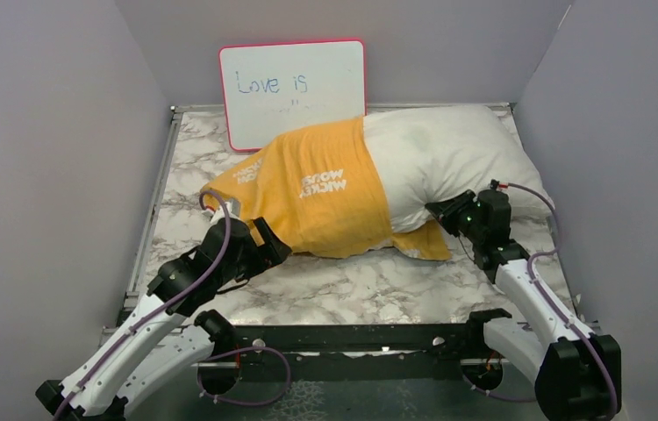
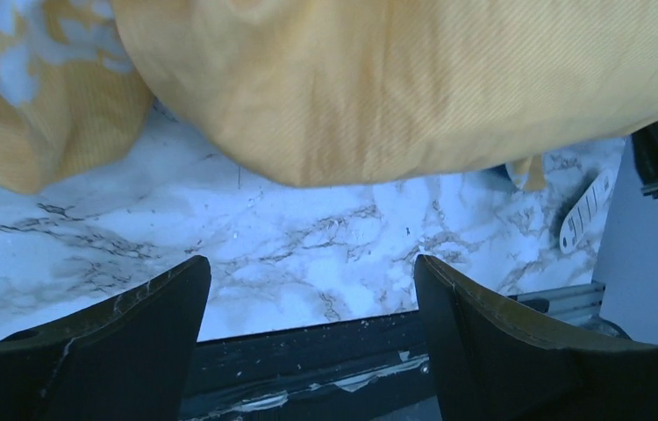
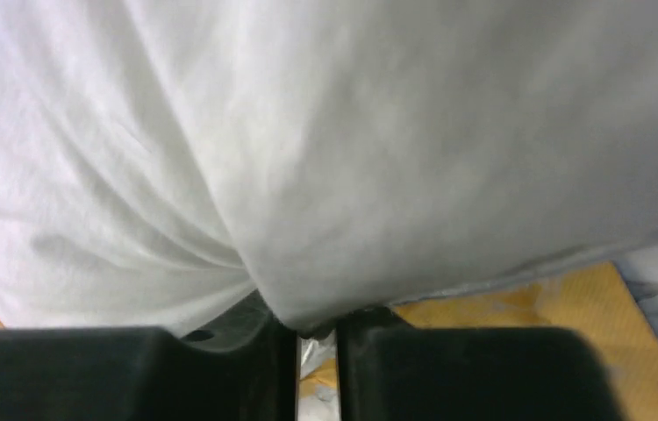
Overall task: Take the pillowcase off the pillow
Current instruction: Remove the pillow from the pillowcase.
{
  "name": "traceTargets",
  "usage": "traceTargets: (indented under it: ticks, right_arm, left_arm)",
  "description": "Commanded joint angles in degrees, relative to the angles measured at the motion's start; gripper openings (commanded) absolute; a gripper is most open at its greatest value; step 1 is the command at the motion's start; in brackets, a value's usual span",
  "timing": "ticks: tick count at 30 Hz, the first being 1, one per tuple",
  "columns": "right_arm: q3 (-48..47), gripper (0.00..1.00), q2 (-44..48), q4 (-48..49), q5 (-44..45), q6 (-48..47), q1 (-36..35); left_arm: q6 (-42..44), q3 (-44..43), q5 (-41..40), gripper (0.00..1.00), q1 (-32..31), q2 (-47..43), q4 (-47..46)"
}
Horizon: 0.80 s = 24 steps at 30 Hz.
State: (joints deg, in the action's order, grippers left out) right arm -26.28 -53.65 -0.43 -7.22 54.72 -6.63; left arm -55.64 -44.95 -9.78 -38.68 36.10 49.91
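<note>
The plump white pillow (image 1: 448, 153) lies across the back of the marble table, its right half bare. The yellow-orange pillowcase (image 1: 325, 189) with white "Mickey Mouse" lettering covers its left half; a flap (image 1: 426, 244) lies under the pillow's front edge. My right gripper (image 1: 438, 210) is shut on a pinch of the white pillow fabric (image 3: 308, 175) at the pillow's front edge, with the orange flap (image 3: 518, 303) beneath. My left gripper (image 1: 275, 241) is open and empty, just in front of the pillowcase's lower left edge; the yellow fabric (image 2: 413, 88) hangs above and beyond its fingers (image 2: 483, 316).
A pink-framed whiteboard (image 1: 293, 88) reading "Love is" leans on the back wall behind the pillow. A small white slotted disc (image 2: 585, 213) lies on the marble table (image 1: 352, 285) near the front right. A black rail (image 1: 352, 338) runs along the near edge. Grey walls close in both sides.
</note>
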Motion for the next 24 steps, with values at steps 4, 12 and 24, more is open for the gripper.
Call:
traceTargets:
  ticks: [4,12,24]
  right_arm:
    - [-10.4,0.01,0.3,3.7,0.5,-0.9,0.3]
    - [-18.8,0.01,0.1,-4.8,-1.9,-4.5,0.3]
    - [-27.4,0.01,-4.7,-11.4,-4.1,-6.8,0.4]
  left_arm:
    - [-8.7,12.1,12.1,0.89,0.3,-2.5,-15.7]
    - [-21.7,25.1,2.8,0.98,0.3,-1.7,-41.6]
    - [-10.6,27.4,-2.7,0.97,0.3,10.5,-65.2]
